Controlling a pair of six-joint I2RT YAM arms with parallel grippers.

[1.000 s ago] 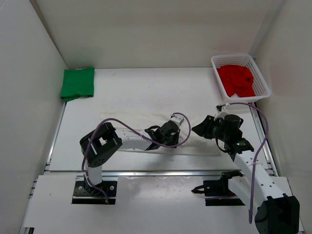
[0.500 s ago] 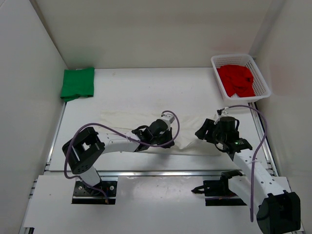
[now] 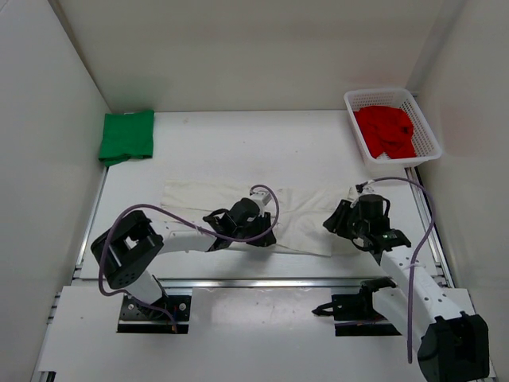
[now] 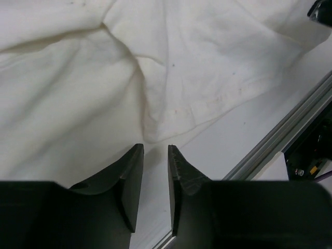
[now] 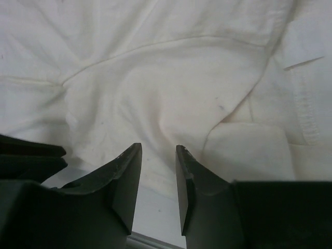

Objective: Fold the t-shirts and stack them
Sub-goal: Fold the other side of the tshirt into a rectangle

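Two robot arms lean over an off-white shirt (image 3: 199, 195) lying in a crumpled band across the middle of the white table (image 3: 238, 143), seen from above. The left claw (image 4: 154, 148) sits low at the shirt's near hem, toward the centre of the frame. Its wrist camera shows the two dark fingers a narrow gap apart with nothing between them — bare table shows through the gap, and the cloth's edge lies just ahead of the tips. The right claw (image 5: 158, 148), at the shirt's right end, likewise stands parted and empty, with wrinkled cloth filling the view beyond its tips. A green shirt (image 3: 127, 136) lies folded in the upper left corner of the table. A red shirt (image 3: 386, 131) is bunched inside a white mesh basket (image 3: 380, 91) at the upper right — close beside the right arm.
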